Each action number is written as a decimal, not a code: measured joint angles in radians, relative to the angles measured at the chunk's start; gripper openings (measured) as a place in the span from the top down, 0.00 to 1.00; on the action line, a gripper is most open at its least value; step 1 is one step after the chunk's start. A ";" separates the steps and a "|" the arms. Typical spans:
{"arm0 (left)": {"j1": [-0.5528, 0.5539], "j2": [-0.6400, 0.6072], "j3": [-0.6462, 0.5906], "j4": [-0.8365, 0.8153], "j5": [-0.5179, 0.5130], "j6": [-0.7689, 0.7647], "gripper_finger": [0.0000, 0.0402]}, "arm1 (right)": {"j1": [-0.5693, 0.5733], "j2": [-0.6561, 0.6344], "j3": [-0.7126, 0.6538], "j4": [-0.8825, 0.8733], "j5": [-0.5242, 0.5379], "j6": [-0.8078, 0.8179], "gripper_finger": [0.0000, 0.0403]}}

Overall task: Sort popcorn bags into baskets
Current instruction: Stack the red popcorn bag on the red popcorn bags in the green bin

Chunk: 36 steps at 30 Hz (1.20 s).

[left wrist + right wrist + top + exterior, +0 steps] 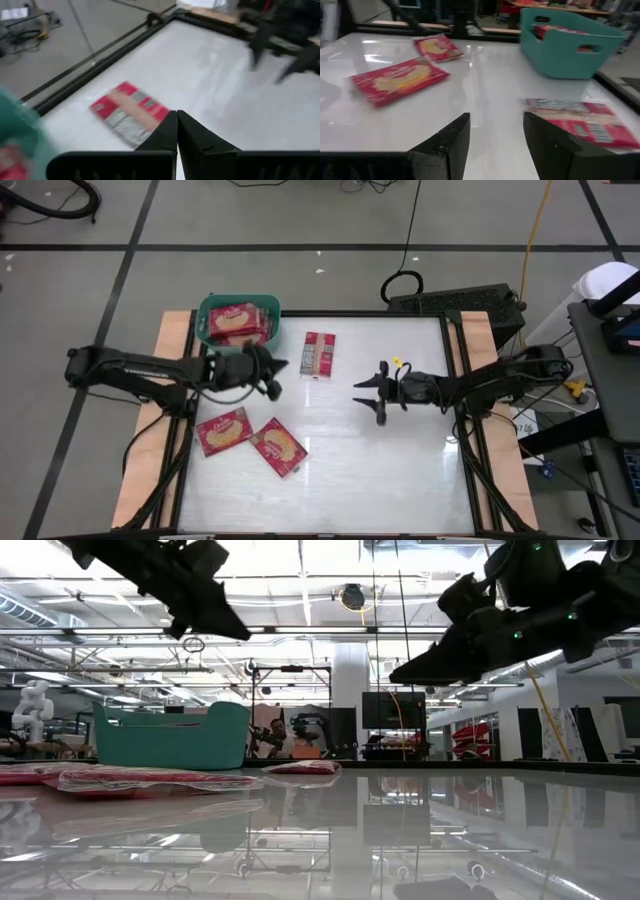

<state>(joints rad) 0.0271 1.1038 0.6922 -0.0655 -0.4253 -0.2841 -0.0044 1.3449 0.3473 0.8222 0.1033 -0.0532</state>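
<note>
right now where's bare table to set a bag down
Bare: the near stretch below the right gripper, right of the two face-up bags. Crowded: the far-left corner, with the teal bin, left gripper and print-side bag.

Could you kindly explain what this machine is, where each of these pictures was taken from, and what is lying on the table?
Two dark robot arms work at a white table. One picture looks straight down, one looks level across the tabletop, and two come from cameras on the arms' wrists. The left end effector is shut and empty, beside the teal basket, which already holds popcorn bags. The right end effector is open and empty, over the table's middle. Three red popcorn bags lie loose: one print side up near the basket, and two picture side up nearer the front.
</note>
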 joint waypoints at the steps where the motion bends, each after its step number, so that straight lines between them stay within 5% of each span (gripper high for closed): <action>1: -0.023 0.018 0.000 0.024 -0.016 -0.003 0.99 | -0.016 0.000 0.000 0.004 -0.007 -0.005 0.56; 14: -0.123 0.205 0.000 0.261 -0.102 -0.010 0.98 | -0.234 0.031 0.140 -0.076 -0.237 -0.021 0.56; 20: -0.122 0.213 0.000 0.256 -0.149 -0.033 0.96 | -0.325 0.089 0.241 -0.131 -0.258 -0.060 0.56; 29: -0.138 0.213 0.000 0.214 -0.151 -0.088 0.95 | -0.420 0.296 0.403 -0.201 -0.266 -0.047 0.48; 36: -0.168 0.213 0.000 0.207 -0.151 -0.088 0.95 | -0.388 0.472 0.561 -0.347 -0.291 -0.060 0.46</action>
<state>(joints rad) -0.1405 1.3163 0.6922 0.1419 -0.5761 -0.3717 -0.3923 1.8165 0.9081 0.4747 -0.1879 -0.1135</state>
